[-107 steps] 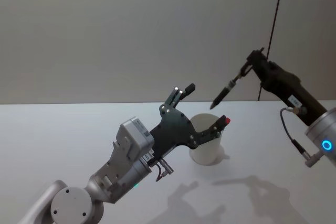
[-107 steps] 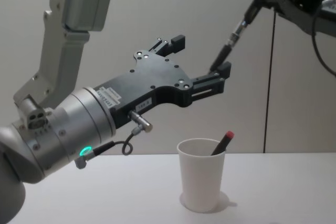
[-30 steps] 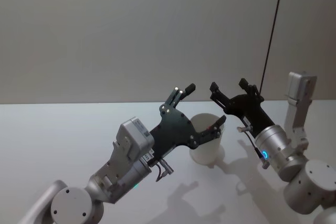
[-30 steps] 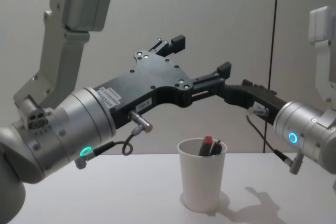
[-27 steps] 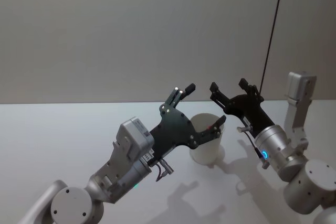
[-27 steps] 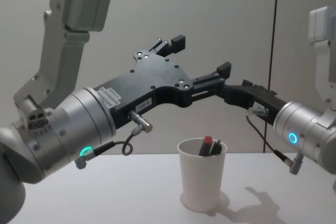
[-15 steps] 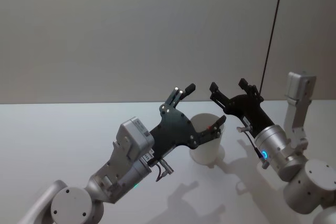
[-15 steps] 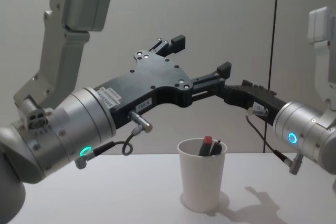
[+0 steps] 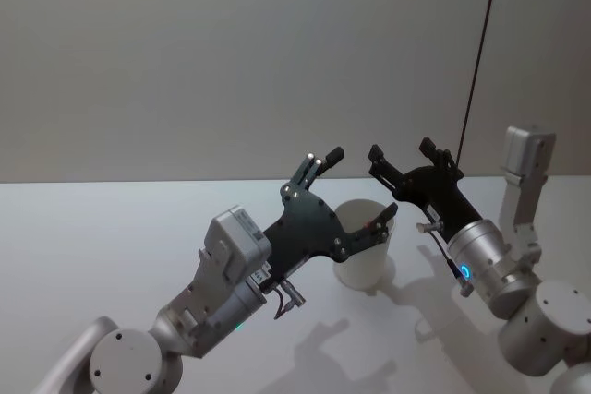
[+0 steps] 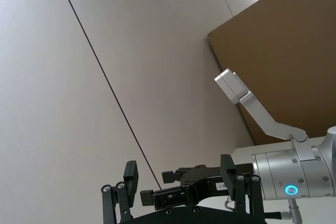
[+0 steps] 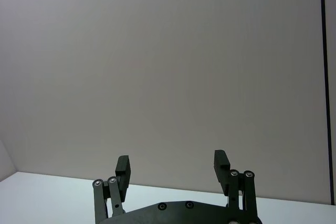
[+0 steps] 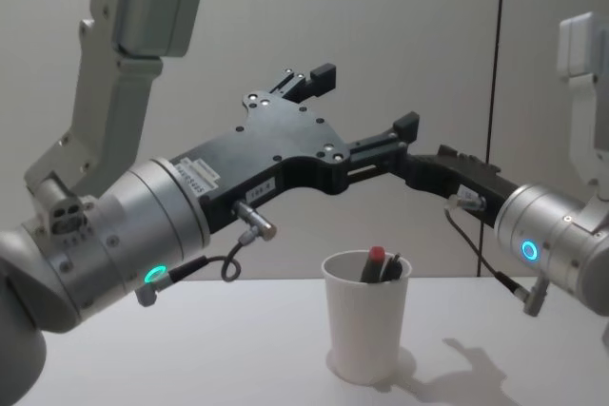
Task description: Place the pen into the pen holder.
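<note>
Change: right gripper (image 9: 404, 160), which earlier held the pen high, now hangs empty beside the cup.
Pen (image 12: 390, 268): inside the pen holder (image 12: 366, 330), leaning on its rim.
Right gripper: jaws spread, released.
Left gripper (image 9: 360, 193): spread, parked over the cup.
Holder: mid-table (image 9: 111, 228).

Plain grey wall (image 9: 185, 62) behind, split by a thin dark seam (image 9: 480, 53); white worktop (image 9: 92, 228); brown panel (image 10: 283, 61) off to one side.

Left gripper (image 9: 355, 191) raised above the tabletop's middle, fingers spread, nothing between them. Right gripper (image 9: 404, 160) raised just beside it toward the right edge, fingers likewise spread, nothing held.
</note>
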